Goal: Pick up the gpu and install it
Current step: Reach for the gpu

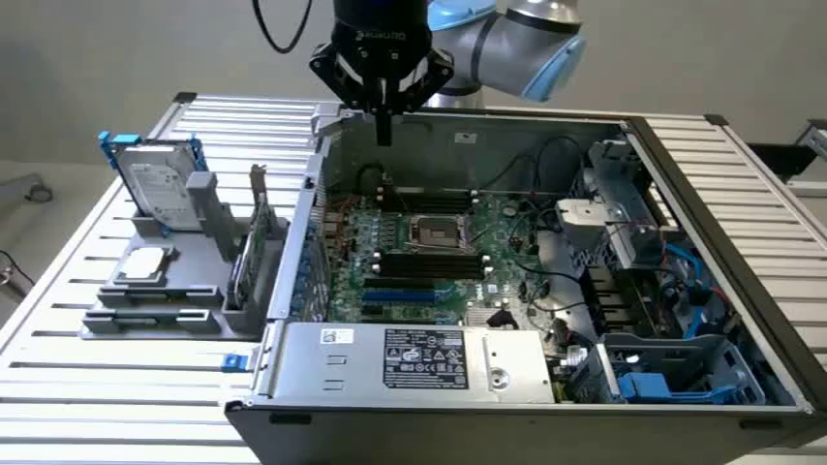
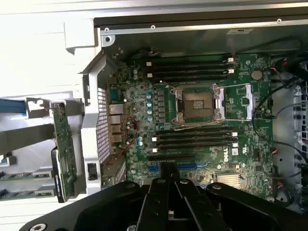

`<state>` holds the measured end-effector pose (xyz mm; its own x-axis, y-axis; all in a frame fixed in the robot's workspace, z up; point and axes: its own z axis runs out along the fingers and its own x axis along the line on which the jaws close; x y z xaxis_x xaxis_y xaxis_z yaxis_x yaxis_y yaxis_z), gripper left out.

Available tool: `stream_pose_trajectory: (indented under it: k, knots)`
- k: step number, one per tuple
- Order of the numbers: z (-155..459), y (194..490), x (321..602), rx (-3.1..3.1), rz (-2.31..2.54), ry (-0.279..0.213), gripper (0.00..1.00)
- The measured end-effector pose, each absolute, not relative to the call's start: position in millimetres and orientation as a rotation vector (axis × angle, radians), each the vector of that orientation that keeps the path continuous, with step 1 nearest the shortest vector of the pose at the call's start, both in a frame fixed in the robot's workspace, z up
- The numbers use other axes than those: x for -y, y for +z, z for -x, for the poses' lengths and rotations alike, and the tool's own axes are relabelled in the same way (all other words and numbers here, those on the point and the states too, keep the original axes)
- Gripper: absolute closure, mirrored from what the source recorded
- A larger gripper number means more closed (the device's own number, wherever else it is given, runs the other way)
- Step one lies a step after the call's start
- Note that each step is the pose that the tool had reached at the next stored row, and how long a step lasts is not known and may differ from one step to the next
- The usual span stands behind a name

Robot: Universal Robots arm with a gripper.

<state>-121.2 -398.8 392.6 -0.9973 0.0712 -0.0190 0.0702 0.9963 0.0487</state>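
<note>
The hand [image 1: 382,134], its two fingers pressed together and holding nothing, hangs above the far part of one open computer case [image 1: 517,143]. Below it lies one green motherboard [image 1: 387,237], with one CPU socket [image 1: 436,232] between two banks of black memory slots. The one gpu [image 1: 262,247] stands on edge in a grey rack [image 1: 155,320] just outside the case, on the exterior view's left. Farther left in that rack, one silver hard drive [image 1: 162,189] in a blue frame stands upright. Everything rests on one slatted tabletop [image 1: 77,407].
</note>
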Motion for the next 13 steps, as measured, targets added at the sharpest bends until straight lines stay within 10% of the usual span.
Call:
stream_pose_trajectory:
  k: [13]
  knots:
    - [123.3,392.6,398.3,-3.118,-0.111,0.075,0.89]
